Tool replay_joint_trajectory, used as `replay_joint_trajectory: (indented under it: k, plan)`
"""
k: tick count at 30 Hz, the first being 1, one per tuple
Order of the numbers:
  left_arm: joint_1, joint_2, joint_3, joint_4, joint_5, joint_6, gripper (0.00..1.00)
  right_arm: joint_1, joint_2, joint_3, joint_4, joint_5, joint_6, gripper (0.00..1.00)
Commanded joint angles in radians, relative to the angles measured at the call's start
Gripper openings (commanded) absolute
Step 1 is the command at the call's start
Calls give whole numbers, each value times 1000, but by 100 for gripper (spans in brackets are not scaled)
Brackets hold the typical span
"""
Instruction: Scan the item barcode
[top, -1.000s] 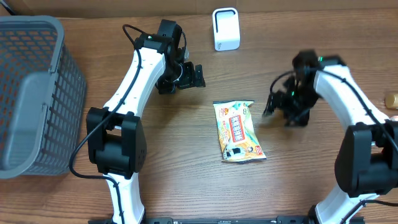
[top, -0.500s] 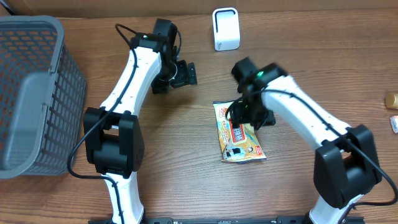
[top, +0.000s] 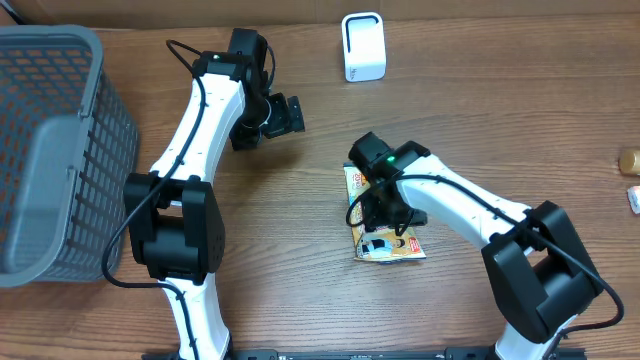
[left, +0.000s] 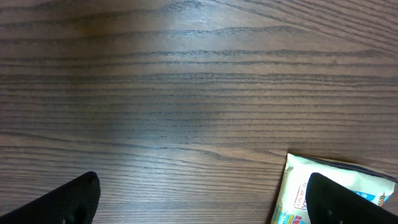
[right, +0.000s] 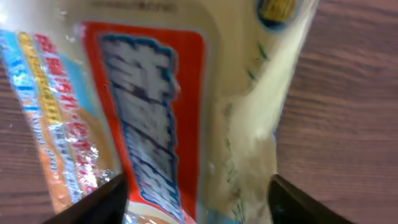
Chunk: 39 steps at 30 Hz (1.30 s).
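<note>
You are swinging the right pincer (top: 383, 203) in from the far right, and it is now hanging directly over the snack packet (top: 394, 245). The packet is lying flat near the middle of the surface (top: 300, 280), well below the white scanner (top: 362, 45). The pincer's jaws are standing apart, one over the packet and one at its edge, not yet squeezing it. Meanwhile you are drawing the left pincer (top: 284, 114) back toward the upper left, spread wide and carrying nothing. You are setting up the pick; the scan is not yet done.
</note>
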Motion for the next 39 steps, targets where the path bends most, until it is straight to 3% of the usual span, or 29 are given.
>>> replay_joint_trajectory:
  k: [1, 10, 27, 30, 31, 39]
  plan:
    - [4, 6, 8, 0, -10, -10, 98, 0, -5, 60, -39, 87, 8, 76]
    - [4, 6, 8, 0, -11, -10, 100, 1, -5, 241, -142, 56, -1, 79]
    - [4, 6, 8, -1, -36, -10, 100, 14, -2, -23, 68, 77, -54, 74]
    - [4, 6, 8, -1, -37, -10, 100, 13, -2, -29, 81, 80, -52, 52]
    - [4, 6, 8, -1, -37, -10, 100, 13, -2, -29, 89, 80, -48, 39]
    - [4, 6, 8, -1, -37, -10, 100, -13, -2, 34, 91, 96, -44, 12]
